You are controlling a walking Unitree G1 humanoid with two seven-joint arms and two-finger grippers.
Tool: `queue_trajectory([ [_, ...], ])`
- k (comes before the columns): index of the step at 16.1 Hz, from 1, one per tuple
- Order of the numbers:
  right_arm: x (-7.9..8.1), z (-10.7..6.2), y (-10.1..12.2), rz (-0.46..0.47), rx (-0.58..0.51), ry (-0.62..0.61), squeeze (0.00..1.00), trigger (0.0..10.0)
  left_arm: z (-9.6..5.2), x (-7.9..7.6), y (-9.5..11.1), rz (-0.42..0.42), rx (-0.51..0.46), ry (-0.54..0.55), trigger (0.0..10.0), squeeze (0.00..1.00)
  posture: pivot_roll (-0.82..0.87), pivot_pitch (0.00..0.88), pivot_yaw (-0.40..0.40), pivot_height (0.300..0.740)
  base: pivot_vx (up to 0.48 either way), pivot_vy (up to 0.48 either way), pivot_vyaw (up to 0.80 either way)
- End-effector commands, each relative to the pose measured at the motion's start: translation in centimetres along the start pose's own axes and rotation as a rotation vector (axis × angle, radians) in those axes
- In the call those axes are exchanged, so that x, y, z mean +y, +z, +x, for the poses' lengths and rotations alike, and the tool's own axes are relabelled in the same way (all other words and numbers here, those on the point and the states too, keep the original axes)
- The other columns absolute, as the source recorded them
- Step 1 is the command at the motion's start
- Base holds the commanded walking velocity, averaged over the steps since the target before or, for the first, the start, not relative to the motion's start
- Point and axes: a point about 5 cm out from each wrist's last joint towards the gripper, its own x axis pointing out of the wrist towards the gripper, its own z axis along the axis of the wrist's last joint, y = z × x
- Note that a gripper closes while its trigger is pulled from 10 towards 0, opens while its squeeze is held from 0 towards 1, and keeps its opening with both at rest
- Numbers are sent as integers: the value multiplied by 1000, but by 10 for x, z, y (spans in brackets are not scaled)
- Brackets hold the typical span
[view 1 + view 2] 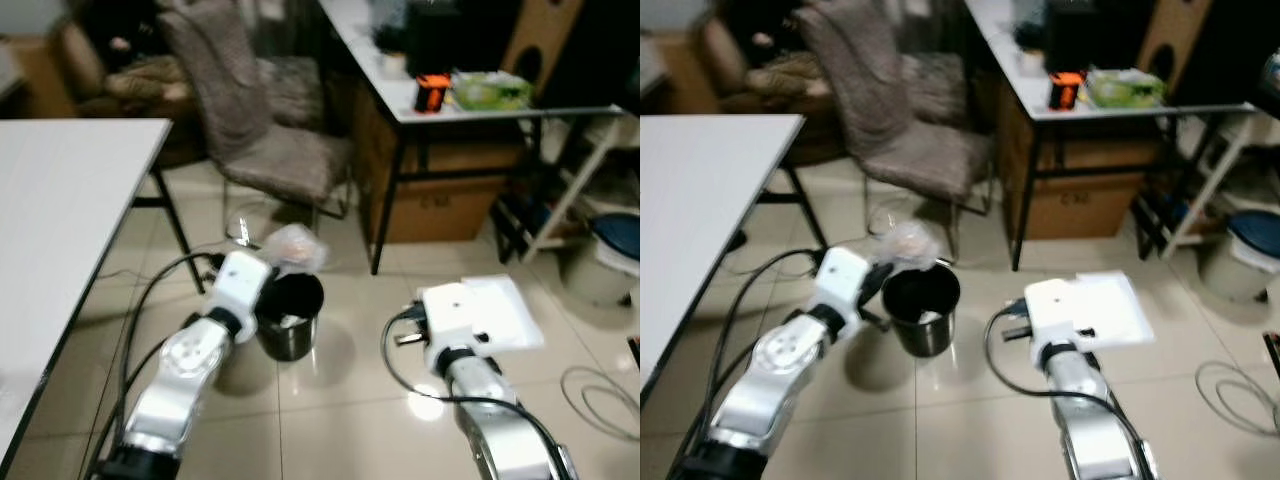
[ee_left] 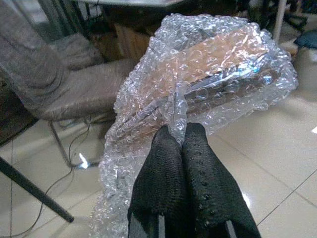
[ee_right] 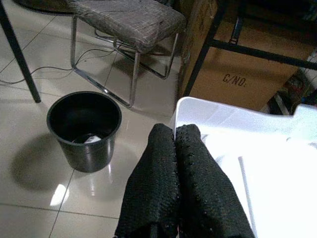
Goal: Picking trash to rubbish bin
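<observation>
**Bubble wrap short of the bin, foam tray in the other hand**

Nearest the camera at about 7 o'clock, the left gripper (image 2: 181,141) has its two black fingers pressed together on a pinch of crumpled bubble wrap (image 2: 208,79). The wad is held well above the floor, still short of the black rubbish bin (image 1: 290,315). Its long axis runs up and away from the fingertips, fanning out wide at the far end.

Over at 5 o'clock the right gripper (image 3: 174,136) is clamped shut on the edge of a flat white tray (image 1: 495,310), which lies level and stretches away from the fingers. There's some pale scrap (image 3: 89,139) already in the bin's bottom.

Further back at 12 o'clock stands a grey chair (image 1: 265,120), with a white table (image 1: 70,190) at 9 o'clock and a desk (image 1: 400,100) at 1 o'clock.
</observation>
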Motion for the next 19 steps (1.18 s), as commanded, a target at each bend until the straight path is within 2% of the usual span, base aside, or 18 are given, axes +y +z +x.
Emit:
queue_trajectory([
  [1,-9,-1,-2,-22,1,-33,0,10000,3,-5,6,9,-23,-11,10000,0,-86,12,13,740,371,0,0],
  [2,-8,0,-5,-53,4,-37,0,10000,3,-4,4,10,-14,-4,10000,0,-85,18,15,740,375,0,0],
  [5,-9,2,-4,-65,7,-9,0,10000,3,-2,2,5,-6,2,10000,0,-88,16,14,740,374,0,0],
  [6,-8,3,-6,-100,14,13,0,10000,1,0,-2,4,5,11,10000,0,-89,13,19,740,375,0,0],
  [10,-6,8,-7,-126,17,34,0,10000,4,1,-1,5,3,17,10000,0,-86,17,17,740,379,0,734],
  [13,-5,8,-6,-102,12,34,0,10000,4,0,0,5,-3,12,10000,0,-89,18,15,740,381,0,0],
  [14,-5,9,-8,-124,18,39,0,10000,4,-1,-1,3,0,10,10000,0,-92,21,17,740,382,0,0],
  [19,-2,6,-11,-120,19,55,0,10000,4,-3,-1,8,0,-4,10000,0,-92,23,16,740,379,0,0],
])
